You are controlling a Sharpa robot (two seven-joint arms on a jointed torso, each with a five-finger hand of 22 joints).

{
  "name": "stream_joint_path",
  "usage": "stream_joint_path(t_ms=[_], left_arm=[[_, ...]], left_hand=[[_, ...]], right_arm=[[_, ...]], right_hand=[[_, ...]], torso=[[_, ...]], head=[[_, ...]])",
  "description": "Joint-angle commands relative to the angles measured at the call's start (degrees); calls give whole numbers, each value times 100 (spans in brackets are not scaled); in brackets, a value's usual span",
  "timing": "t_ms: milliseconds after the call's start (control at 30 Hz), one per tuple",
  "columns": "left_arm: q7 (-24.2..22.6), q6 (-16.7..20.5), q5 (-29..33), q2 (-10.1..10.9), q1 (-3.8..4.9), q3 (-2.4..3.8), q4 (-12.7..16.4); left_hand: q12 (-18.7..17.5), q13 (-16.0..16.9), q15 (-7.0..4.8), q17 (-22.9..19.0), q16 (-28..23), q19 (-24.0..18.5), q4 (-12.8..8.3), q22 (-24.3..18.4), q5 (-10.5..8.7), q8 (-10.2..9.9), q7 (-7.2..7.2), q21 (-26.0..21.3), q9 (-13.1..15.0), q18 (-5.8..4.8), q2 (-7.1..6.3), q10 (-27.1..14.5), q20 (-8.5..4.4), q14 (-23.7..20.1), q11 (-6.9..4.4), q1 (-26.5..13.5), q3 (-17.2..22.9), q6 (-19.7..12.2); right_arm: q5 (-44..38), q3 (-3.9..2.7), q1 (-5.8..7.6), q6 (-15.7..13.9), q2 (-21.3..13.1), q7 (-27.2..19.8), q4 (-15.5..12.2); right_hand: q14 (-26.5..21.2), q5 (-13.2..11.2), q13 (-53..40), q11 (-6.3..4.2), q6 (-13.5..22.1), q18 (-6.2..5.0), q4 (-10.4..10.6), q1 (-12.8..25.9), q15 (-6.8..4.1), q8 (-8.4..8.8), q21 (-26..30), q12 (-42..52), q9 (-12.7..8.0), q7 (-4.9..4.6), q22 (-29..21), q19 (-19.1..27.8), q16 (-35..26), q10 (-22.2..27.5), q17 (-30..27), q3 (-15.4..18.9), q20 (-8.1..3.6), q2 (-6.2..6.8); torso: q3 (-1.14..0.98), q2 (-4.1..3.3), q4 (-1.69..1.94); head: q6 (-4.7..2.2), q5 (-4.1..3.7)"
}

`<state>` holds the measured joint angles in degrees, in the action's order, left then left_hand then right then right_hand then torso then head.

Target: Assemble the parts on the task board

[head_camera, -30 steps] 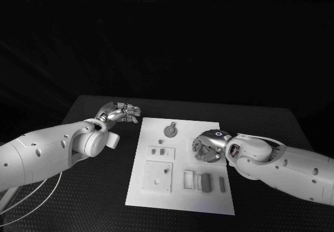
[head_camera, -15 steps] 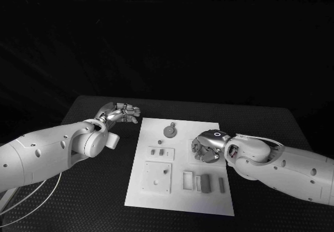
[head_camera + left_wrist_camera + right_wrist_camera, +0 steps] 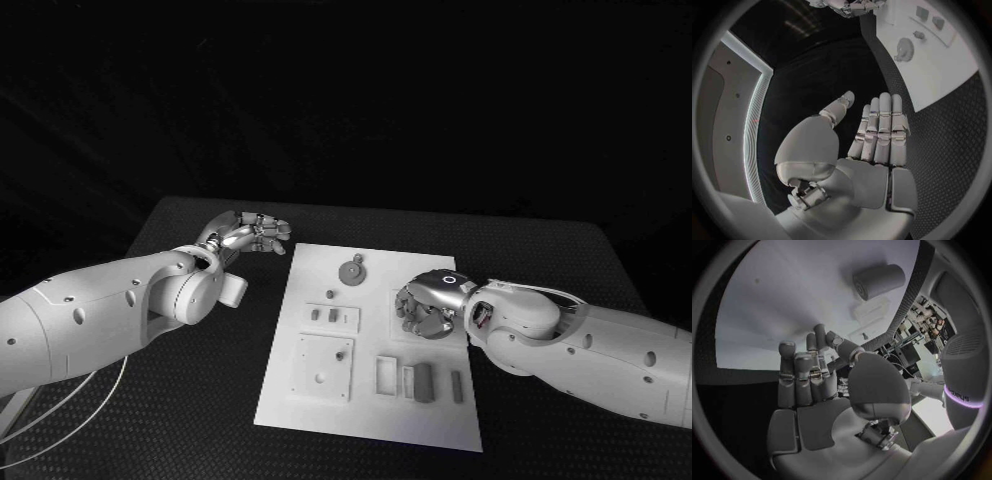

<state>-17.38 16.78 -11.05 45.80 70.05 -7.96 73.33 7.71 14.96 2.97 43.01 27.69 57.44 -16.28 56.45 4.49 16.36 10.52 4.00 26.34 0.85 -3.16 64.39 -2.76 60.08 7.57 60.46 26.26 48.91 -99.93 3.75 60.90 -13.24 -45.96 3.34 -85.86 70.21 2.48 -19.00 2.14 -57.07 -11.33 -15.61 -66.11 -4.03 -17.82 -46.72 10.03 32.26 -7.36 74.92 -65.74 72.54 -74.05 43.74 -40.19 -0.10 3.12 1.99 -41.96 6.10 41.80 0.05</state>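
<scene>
From the head view, your task board (image 3: 369,350) lies flat on the black surface (image 3: 548,250), a white rectangular plate with its long axis running away from the robot. On it you've got a round part (image 3: 352,269) near the far end and a dark upright bar part (image 3: 424,381) near the close end, its length along the board. Your left robot hand (image 3: 248,232) hangs over the surface off the board's far left corner, fingers curled, holding nothing. Your right robot hand (image 3: 430,304) sits over the board's right edge.

Left wrist view: that left robot hand shows fingers straight and side by side, empty.

Right wrist view: right robot hand, fingers loosely bent, nothing held, a grey cylinder part (image 3: 878,281) lying beyond.
</scene>
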Motion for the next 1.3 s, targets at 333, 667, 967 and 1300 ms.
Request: stream_joint_path(t_ms=[333, 667, 967, 1300], left_arm=[[-49, -78, -18, -16, 2, 2, -3], [-56, -78, -18, -25, -1, 1, -11], [-55, -76, -18, -30, -5, -1, -19], [-51, -87, -18, -34, -11, -2, -28]], left_hand=[[-33, -5, 2, 10, -22, -37, 11, -11, -18, 38, 2, -6, -6, -58, 38, -34, 8, -12, -16, -41, -41, 2], [-32, -5, 2, 12, -23, -37, 11, -12, -17, 39, 1, -6, -7, -57, 41, -33, 7, -12, -16, -49, -43, 3], [-31, -5, 1, 13, -24, -37, 9, -13, -17, 41, 0, -6, -8, -56, 44, -32, 6, -11, -17, -53, -44, 4], [-32, -6, 1, 15, -26, -37, 8, -15, -17, 41, 0, -6, -9, -56, 45, -33, 6, -11, -17, -59, -45, 3]], right_arm=[[-104, -12, 5, -211, 14, -99, -53], [-176, -13, 5, -205, -11, -122, -45], [-186, -38, 7, -234, -58, -179, -84], [-284, -134, 51, -271, -51, -100, -175]], right_hand=[[45, 34, -303, -46, -116, -367, -90, -50, -61, -63, -43, 161, 46, 70, 108, -54, 42, -103, 6, -473, -64, -69], [49, 34, -330, -58, -131, -367, -93, -82, -73, -78, -54, 164, 74, 81, 108, -57, 38, -122, 6, -511, -73, -37], [52, 34, -340, -62, -136, -367, -92, -91, -78, -83, -60, 165, 84, 84, 109, -61, 36, -130, 6, -521, -76, -26], [56, 34, -350, -66, -140, -367, -89, -100, -82, -86, -66, 165, 93, 87, 108, -66, 35, -137, 5, -530, -79, -16]], torso=[[-4, -1, -3], [-8, -1, -5], [-9, -2, -8], [-8, -2, -3]], head=[[19, 15], [25, 20], [19, 23], [2, 17]])
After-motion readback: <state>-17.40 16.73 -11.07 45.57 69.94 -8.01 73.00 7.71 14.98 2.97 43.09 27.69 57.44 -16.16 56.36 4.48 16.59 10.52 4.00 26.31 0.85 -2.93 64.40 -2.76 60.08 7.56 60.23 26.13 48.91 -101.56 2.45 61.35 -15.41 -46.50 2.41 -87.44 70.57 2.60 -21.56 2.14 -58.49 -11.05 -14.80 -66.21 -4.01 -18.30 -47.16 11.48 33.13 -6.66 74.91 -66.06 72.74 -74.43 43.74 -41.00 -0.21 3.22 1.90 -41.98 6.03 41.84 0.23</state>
